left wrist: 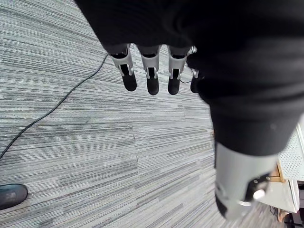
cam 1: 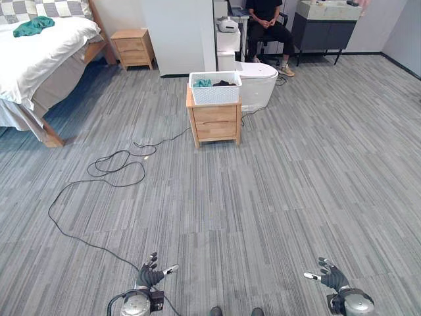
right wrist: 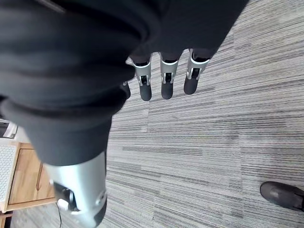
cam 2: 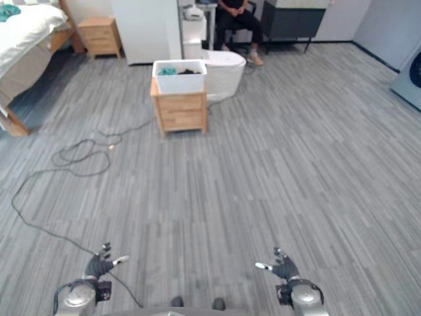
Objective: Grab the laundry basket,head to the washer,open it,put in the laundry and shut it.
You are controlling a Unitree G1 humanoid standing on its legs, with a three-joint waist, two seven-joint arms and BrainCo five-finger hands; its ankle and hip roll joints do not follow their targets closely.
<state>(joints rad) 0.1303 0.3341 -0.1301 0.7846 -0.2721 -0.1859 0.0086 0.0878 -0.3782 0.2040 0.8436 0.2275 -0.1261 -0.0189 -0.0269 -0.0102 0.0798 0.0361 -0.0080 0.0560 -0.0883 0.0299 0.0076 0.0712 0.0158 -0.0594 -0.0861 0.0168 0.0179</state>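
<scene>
Here the bed fills the far left, a green cloth on it. Two nightstands: one by the bed, one mid-floor bearing the white basket of laundry (well apart from both hands). The right eye view alone shows a washer at far right. A person sits beyond. Left hand and right hand hang low, fingers straight, holding nothing. No print is readable.

The basket is too far off for me to tell its clothes apart — one teal lump, one dark. The bed runs off the frame's edge, and the seated person is cut off at the shoulders.
</scene>
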